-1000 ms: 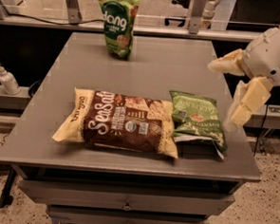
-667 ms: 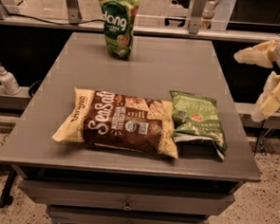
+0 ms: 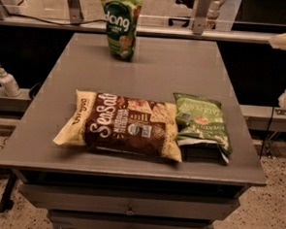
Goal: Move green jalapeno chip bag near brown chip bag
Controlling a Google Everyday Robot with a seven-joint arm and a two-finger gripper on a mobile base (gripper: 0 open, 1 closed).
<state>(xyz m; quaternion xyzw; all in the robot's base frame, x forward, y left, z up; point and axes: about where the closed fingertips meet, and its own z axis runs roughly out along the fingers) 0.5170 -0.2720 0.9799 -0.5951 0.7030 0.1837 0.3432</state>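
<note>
Green bag beside brown bag, open end effector far right

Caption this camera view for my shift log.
The green jalapeno chip bag lies against the brown chip bag on the table; gripper, jaws open, empty at the right edge.

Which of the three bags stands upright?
The dang pouch at the far edge; the other two lie flat. The gripper hangs right of the table.

cream gripper far right; brown chip bag (white script)
</note>
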